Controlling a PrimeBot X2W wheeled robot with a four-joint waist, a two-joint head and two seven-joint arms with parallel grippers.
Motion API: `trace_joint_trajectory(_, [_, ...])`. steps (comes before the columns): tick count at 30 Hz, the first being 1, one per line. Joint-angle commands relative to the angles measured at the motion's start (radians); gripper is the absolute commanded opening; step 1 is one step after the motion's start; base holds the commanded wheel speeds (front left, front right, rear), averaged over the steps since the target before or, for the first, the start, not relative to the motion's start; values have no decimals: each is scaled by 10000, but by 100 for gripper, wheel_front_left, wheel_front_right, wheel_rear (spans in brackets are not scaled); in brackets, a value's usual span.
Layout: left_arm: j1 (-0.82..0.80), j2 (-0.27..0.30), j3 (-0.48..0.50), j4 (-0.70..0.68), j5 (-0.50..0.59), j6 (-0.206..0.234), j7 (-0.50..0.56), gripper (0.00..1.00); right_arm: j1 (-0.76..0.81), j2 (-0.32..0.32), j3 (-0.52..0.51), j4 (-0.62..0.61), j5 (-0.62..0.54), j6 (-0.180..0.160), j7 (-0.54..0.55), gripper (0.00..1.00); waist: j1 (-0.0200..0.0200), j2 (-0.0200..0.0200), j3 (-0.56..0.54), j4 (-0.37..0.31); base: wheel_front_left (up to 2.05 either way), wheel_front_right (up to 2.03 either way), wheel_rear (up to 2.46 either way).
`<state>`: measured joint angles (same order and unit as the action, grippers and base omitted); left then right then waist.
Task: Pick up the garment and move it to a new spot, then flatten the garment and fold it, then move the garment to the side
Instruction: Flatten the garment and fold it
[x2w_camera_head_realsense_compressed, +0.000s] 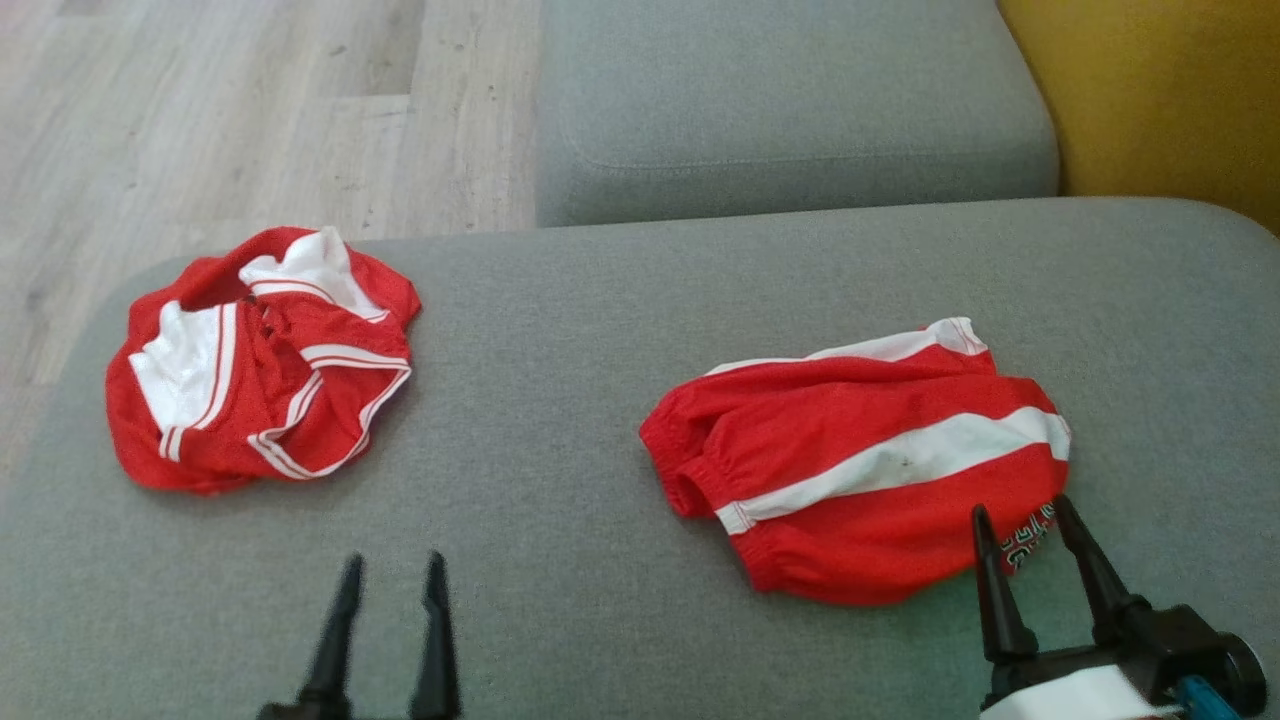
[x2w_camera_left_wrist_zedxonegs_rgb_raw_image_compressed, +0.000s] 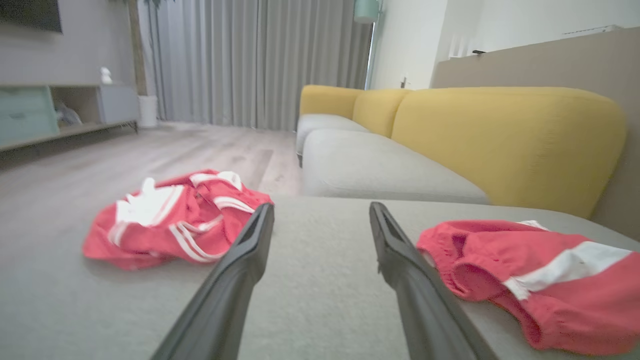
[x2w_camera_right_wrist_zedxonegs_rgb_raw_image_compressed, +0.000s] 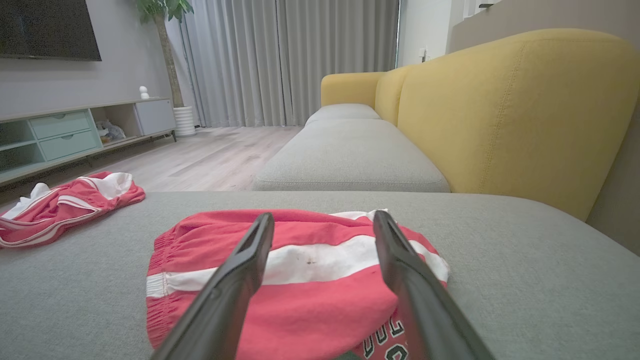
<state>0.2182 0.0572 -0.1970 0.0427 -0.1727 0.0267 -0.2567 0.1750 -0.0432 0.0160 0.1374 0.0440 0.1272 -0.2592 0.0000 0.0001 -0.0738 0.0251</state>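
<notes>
The garment (x2w_camera_head_realsense_compressed: 860, 470) lies bunched on the grey cushion (x2w_camera_head_realsense_compressed: 560, 450) at the right: red mesh with wide white bands and black-and-white lettering at its near edge. The right wrist view shows the garment (x2w_camera_right_wrist_zedxonegs_rgb_raw_image_compressed: 310, 280) directly under my fingers, and the left wrist view has the garment (x2w_camera_left_wrist_zedxonegs_rgb_raw_image_compressed: 550, 290) at the right. My right gripper (x2w_camera_head_realsense_compressed: 1021, 507) is open, its tips over the garment's near right edge with nothing held; seen from its wrist, the right gripper (x2w_camera_right_wrist_zedxonegs_rgb_raw_image_compressed: 324, 215) points across the cloth. My left gripper (x2w_camera_head_realsense_compressed: 394, 557) is open above bare cushion, and its wrist view puts the left gripper (x2w_camera_left_wrist_zedxonegs_rgb_raw_image_compressed: 321, 205) between the two cloths.
A second red and white cloth (x2w_camera_head_realsense_compressed: 260, 360) with striped trim lies crumpled at the cushion's far left, near the edge. Beyond are another grey seat cushion (x2w_camera_head_realsense_compressed: 790, 100), a yellow backrest (x2w_camera_head_realsense_compressed: 1150, 90) at the right and wooden floor (x2w_camera_head_realsense_compressed: 250, 100) at the left.
</notes>
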Motion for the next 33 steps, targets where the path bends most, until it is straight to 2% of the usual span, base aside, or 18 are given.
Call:
trace_joint_trajectory(1, [-393, -69, 25, -31, -441, -199, -51, 100, -426, -70, 300, -363, -8, 35, -26, 100, 0, -1, 98, -93, 0, 0, 0])
trace_joint_trajectory(7, [-1152, -70, -1146, 1258, -2165, -858, -51, 100, -625, -70, 441, -345, -135, 35, -26, 100, 0, -1, 452, -638, 0, 0, 0])
trace_joint_trajectory(12, [-2027, -70, -2683, 2566, -3992, -1341, -51, 100, -782, -70, 499, -388, -219, 35, -26, 100, 0, -1, 731, -1336, 0, 0, 0])
trace_joint_trajectory(13, [-2027, -70, -2683, 2566, -3992, -1341, -51, 100, -782, -70, 499, -388, -219, 35, -26, 100, 0, -1, 731, -1336, 0, 0, 0])
trace_joint_trajectory(21, [-3442, -70, -4088, 4080, -6446, -1544, -43, 100, -906, -70, 549, -438, -277, 35, -26, 100, 0, -1, 1081, -2459, 0, 0, 0])
trace_joint_trajectory(25, [-4040, -70, -4358, 4599, -7026, -1565, -46, 100, -1020, -70, 605, -508, -320, 35, -26, 100, 0, -1, 1367, -2925, 0, 0, 0])
trace_joint_trajectory(33, [-4739, 52, -4505, 4967, -7364, -1572, -49, 100, -1237, -70, 571, -586, -313, 35, -26, 100, 0, -1, 1822, -3492, 0, 0, 0])
